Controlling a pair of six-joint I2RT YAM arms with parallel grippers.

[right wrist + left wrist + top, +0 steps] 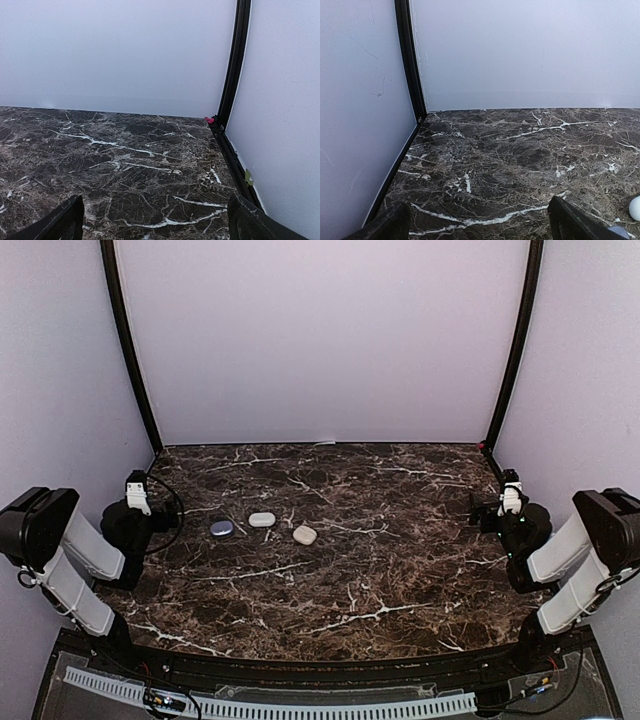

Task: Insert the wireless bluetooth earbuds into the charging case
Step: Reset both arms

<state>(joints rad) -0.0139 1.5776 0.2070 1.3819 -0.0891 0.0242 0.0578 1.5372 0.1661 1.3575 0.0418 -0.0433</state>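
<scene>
your left gripper (138, 485) stands spread, with the lavender case (221, 528), white case (262, 520) and cream case (305, 535) lying in a row near its 4 o'clock. your right gripper (511, 483), also spread, sits well apart at their 3 o'clock.

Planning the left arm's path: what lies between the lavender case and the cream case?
The white case, touching neither the lavender case nor the cream case; top view.
</scene>
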